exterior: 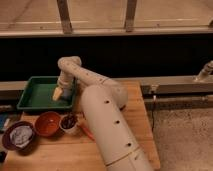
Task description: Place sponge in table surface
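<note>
Reaches end effector (59, 93) down into right side of green tray (36, 94) at back left of table (136, 107). Cannot tell whether spread or pinching. Cannot make out sponge apart from end effector there. Shows orange bowl (48, 123) just before tray.

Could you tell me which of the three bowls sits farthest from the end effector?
The dark purple bowl holding something pale, at the row's left end; the end effector is over the green tray.
</note>
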